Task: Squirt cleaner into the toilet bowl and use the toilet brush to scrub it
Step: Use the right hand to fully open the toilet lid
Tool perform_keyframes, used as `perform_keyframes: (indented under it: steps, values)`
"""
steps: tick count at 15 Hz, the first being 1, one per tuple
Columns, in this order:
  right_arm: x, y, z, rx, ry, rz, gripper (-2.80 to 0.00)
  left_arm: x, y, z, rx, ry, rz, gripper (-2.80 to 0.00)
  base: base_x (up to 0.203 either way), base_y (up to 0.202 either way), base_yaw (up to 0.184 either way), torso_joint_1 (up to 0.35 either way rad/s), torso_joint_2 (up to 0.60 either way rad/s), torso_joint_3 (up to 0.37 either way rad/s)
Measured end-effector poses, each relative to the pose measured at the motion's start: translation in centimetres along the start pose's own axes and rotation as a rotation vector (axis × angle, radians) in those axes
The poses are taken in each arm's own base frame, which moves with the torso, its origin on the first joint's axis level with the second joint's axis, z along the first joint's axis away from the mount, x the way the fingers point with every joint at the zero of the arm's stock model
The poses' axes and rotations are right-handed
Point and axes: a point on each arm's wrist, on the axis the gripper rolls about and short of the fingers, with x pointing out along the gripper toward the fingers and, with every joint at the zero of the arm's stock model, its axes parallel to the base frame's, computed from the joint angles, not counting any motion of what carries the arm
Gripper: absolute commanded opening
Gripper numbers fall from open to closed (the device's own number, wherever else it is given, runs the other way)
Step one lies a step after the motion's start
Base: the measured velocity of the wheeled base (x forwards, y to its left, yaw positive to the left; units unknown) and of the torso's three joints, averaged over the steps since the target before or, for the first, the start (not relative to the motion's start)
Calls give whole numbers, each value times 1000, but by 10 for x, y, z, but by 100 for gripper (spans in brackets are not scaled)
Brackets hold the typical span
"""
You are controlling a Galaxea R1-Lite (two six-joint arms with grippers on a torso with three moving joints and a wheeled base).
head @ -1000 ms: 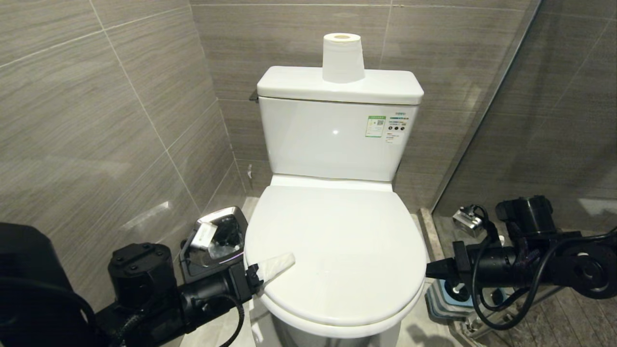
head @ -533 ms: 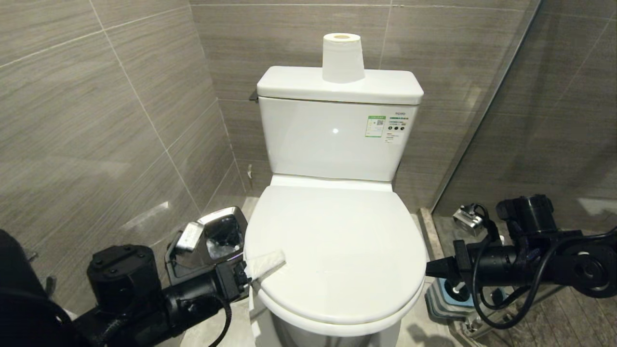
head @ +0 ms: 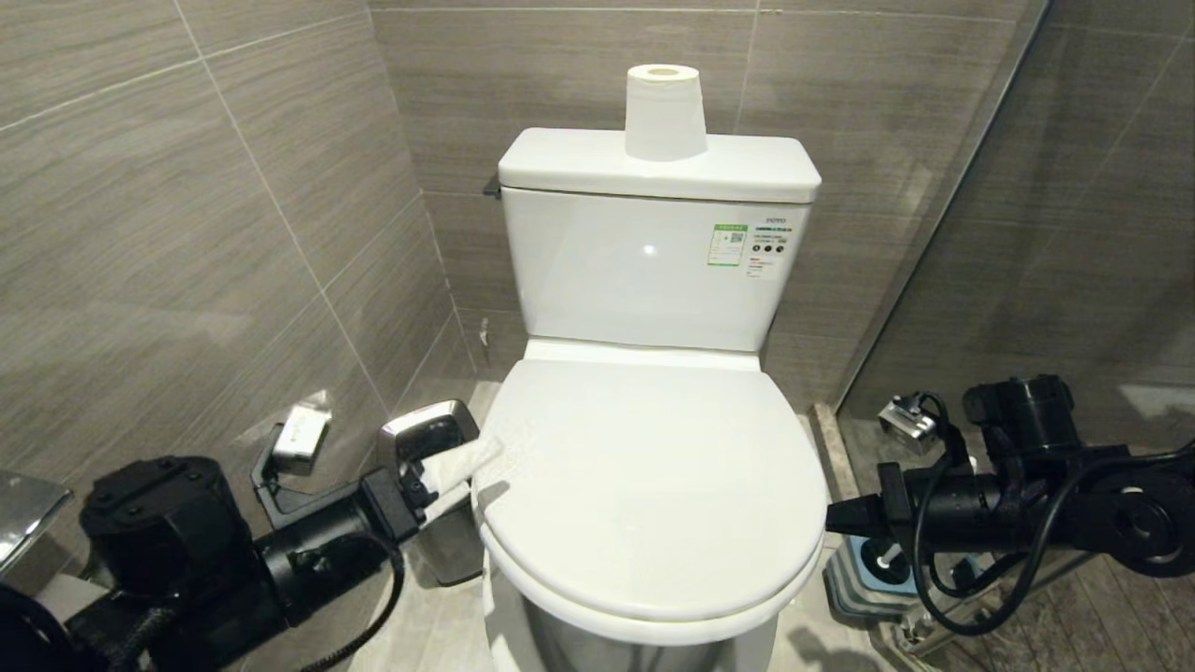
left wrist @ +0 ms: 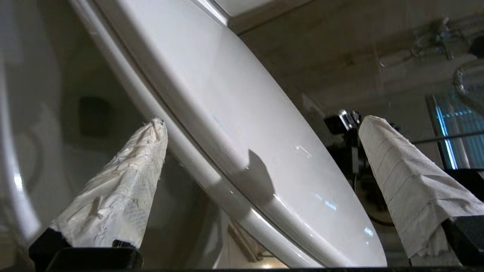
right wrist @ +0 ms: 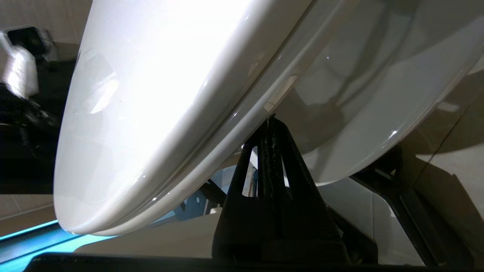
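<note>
the toilet bowl (right wrist: pixel 378 98) sits under a closed white lid (head: pixel 653 485), so only its outer ceramic wall shows, from the right wrist view; the inside is hidden. no cleaner can be picked out; a blue-grey holder (head: pixel 854 569) with the toilet brush in it stands on the floor at the toilet's right.

the step in hand looks like drawing the left gripper back from the shut lid. the left gripper (head: pixel 453 467) is at the lid's left front edge, its paper-wrapped fingers (left wrist: pixel 124 189) spread wide, one at the seam under the rim, the other over the lid's top. to do this well, keep the fingers open and draw them clear of the lid, leaving it shut. the wrapping may slip on glossy plastic.

the right gripper (right wrist: pixel 270 124) is pressed together, empty, its tip just beside the rim's right underside. the steel bin (head: pixel 429 434) stands close to the left arm.
</note>
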Motion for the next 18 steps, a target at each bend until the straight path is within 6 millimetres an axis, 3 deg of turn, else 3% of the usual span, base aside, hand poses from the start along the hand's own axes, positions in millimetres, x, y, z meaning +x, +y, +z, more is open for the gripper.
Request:
perform_keyframes:
  steps: [7, 18]
  values:
    - [-1, 1, -2, -14, -12, 4, -280, -20, 12, 29, 98, -141, 77, 0, 0, 0, 0, 0, 0, 0]
    - [-2, 1, -2, -18, -17, 4, -280, -37, -8, 45, 542, -248, 82, 0, 0, 0, 0, 0, 0, 0]
